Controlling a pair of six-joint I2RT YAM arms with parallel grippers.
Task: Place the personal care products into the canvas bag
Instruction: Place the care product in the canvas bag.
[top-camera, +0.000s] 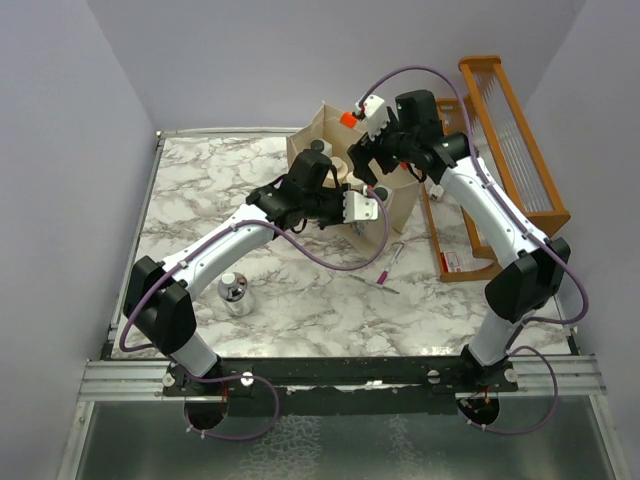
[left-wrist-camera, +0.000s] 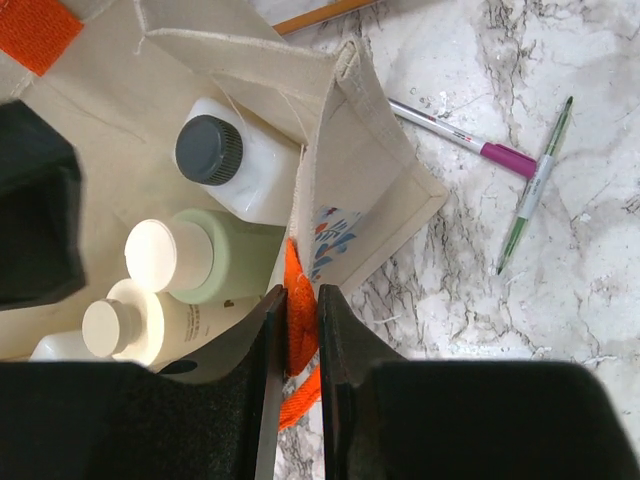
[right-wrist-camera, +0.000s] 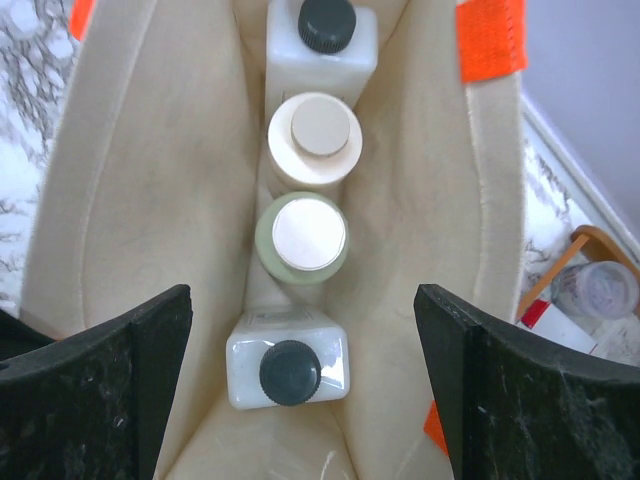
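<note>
holding four round-capped bottles (right-wrist-camera: 300, 235) in one row: soft beige canvas bag (right-wrist-camera: 180, 200), upright on veined marble table (top-camera: 200, 180). left gripper (left-wrist-camera: 300, 300) clenched on orange webbing handle (left-wrist-camera: 293, 262); right gripper (right-wrist-camera: 302, 295) spread wide above. clear chrome-capped bottle (top-camera: 236, 295) outside. lilac walls (top-camera: 60, 150).

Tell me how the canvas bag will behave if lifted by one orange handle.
Probably floppy: the canvas bag has bowed, creased walls. Likely bottom-heavy, with four bottles standing in a row inside. Hoisted by the orange handle pinched in the left gripper, it would probably sag and tilt.
</note>
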